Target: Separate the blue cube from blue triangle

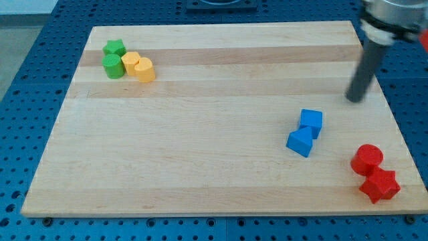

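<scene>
The blue cube (pixel 311 121) and the blue triangle (pixel 300 142) lie touching each other right of the board's middle, the cube just above the triangle and slightly right of it. My tip (pixel 354 100) rests on the board near the right edge, above and to the right of the blue cube, with a clear gap between them.
A red cylinder (pixel 367 159) and a red star (pixel 379 185) sit at the lower right corner of the wooden board (pixel 200 134). A green star (pixel 114 48), a green cylinder (pixel 113 65) and two yellow blocks (pixel 138 66) cluster at the upper left.
</scene>
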